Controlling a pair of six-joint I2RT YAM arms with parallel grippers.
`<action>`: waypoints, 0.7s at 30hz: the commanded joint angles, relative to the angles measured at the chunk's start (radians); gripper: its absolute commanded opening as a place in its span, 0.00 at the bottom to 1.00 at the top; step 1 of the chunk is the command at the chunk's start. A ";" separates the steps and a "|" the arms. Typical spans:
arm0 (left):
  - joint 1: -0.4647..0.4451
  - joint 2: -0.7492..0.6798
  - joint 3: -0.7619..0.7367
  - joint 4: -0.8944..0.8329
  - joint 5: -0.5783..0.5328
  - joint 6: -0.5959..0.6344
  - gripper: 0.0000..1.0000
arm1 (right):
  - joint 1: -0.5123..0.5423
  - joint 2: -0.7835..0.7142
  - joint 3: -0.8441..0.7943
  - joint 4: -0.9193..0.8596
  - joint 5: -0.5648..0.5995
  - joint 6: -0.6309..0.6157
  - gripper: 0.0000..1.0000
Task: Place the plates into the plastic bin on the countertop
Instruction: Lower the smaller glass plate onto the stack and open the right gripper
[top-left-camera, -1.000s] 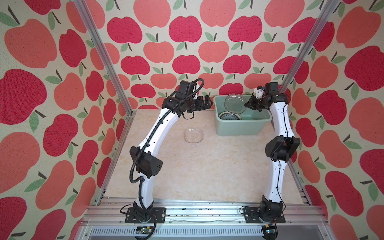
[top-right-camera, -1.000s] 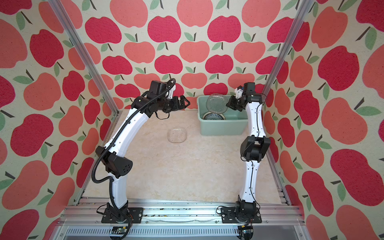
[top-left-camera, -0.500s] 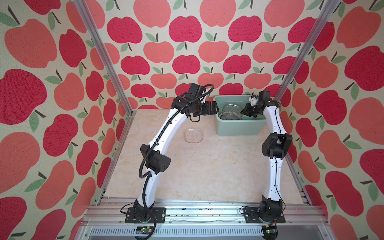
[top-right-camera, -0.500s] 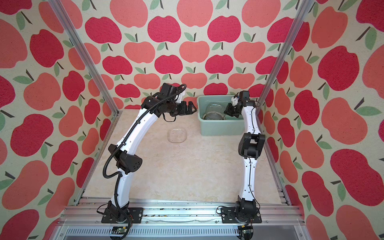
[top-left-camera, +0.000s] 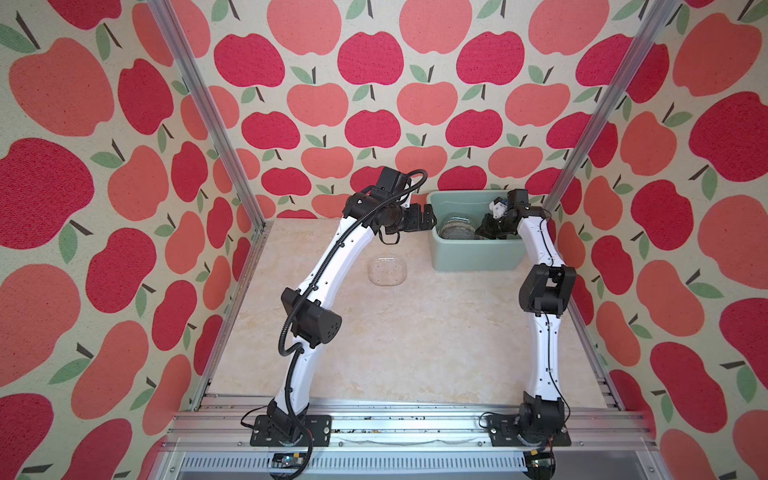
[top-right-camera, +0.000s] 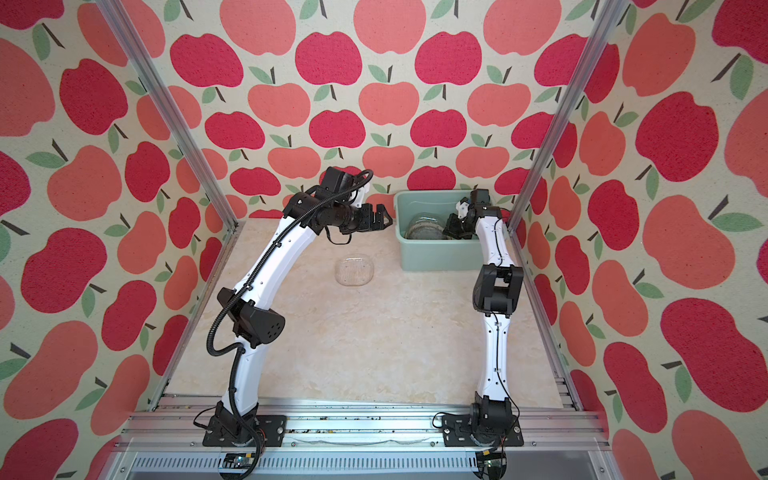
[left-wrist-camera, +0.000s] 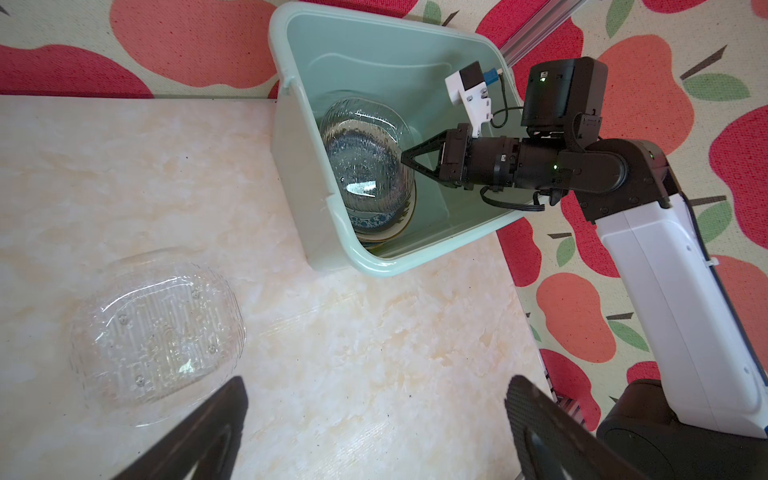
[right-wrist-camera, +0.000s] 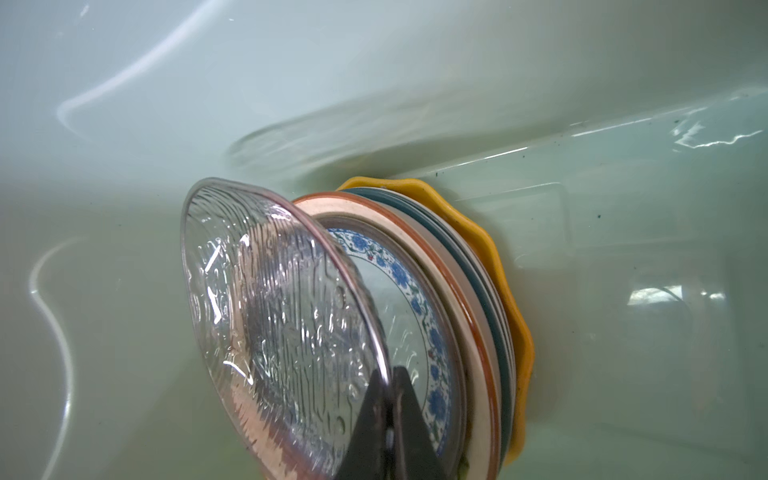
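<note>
Right gripper (right-wrist-camera: 388, 376) pinches a clear glass plate (right-wrist-camera: 282, 324) by its rim, tilted against stacked plates (right-wrist-camera: 469, 316) inside the mint-green bin (top-left-camera: 473, 257) at the countertop's (top-left-camera: 415, 332) far-right corner. Left gripper (top-right-camera: 380, 218) gapes wide beside the bin.

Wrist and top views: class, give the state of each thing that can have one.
plastic bin: upright on the countertop.
stack of plates: lying in the plastic bin.
tilted glass plate: held, slanting over the stack of plates.
flat glass plate: on the countertop, outside the plastic bin.
right gripper: shut on the tilted glass plate's rim.
left gripper: open, empty.
</note>
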 joint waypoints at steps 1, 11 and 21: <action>-0.002 0.022 0.013 -0.025 -0.017 0.020 0.99 | 0.004 0.024 -0.018 0.022 0.022 -0.019 0.02; 0.004 0.018 0.014 -0.039 -0.034 0.025 0.99 | 0.003 0.028 -0.028 0.015 0.069 -0.034 0.09; 0.014 0.006 0.006 -0.064 -0.065 0.038 0.99 | 0.003 0.012 -0.040 0.003 0.102 -0.032 0.17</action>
